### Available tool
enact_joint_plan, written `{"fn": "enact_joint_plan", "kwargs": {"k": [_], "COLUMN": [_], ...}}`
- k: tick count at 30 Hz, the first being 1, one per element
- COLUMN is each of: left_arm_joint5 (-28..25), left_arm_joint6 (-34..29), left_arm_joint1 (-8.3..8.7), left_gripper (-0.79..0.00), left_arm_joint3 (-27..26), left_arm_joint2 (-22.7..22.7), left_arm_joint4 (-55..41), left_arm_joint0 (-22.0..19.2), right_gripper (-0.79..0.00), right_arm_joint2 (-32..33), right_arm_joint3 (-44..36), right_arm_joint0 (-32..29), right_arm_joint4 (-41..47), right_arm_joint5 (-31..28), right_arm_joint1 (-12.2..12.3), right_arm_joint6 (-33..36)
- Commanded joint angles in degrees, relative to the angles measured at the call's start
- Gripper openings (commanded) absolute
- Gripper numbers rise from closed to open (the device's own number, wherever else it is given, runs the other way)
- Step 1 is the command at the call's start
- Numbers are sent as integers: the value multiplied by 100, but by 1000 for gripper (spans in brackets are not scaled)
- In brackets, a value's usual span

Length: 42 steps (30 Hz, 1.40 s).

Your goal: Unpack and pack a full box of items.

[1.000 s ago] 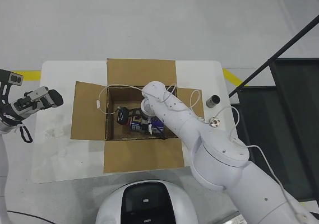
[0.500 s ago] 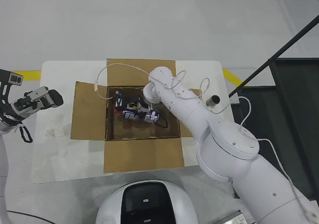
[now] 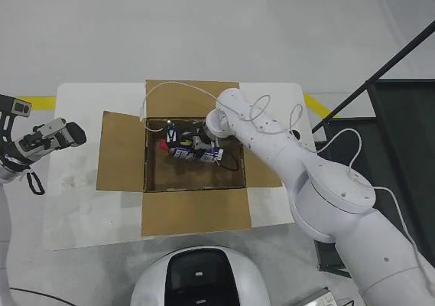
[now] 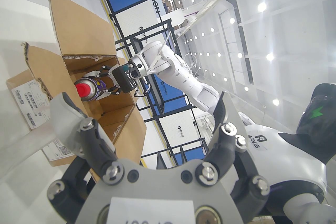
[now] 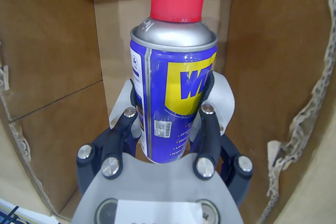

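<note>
Red-capped spray can (image 5: 173,72) sat tight in my right pincer (image 5: 172,101), held sideways inside the cardboard box (image 3: 121,161). I had lifted it a little, so I think it was coming out. My left pincer (image 4: 143,104) stayed open and empty beside the box.

Left arm: we hold it off to the left, end effector (image 3: 76,136) fingers spread wide.
Right arm: stretched forward, our end effector (image 5: 172,88) turned leftward, clamped round a can (image 5: 173,57).
</note>
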Motion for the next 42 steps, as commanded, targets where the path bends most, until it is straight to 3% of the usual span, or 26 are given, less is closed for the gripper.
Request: {"fn": "enact_joint_plan", "kwargs": {"k": [1,11,42], "left_arm_joint5": [0,75,121], "left_arm_joint6": [0,765,732], "left_arm_joint1": [0,149,183], "left_gripper": [0,0,0], "left_arm_joint3": [0,242,349], "left_arm_joint2": [0,-584,-636], "left_arm_joint4": [0,131,93], "left_arm_joint0": [0,-20,-73], "right_gripper": [-785,-785,-785], "right_arm_joint2": [-38,-223,-223], "right_arm_joint3": [-171,-1373,-1373], "right_arm_joint0": [-5,-93,-93], "right_arm_joint4": [119,575,575], "right_arm_joint5": [0,0,0], "right_arm_joint1": [159,993,993], "right_arm_joint6": [-57,73,73]}}
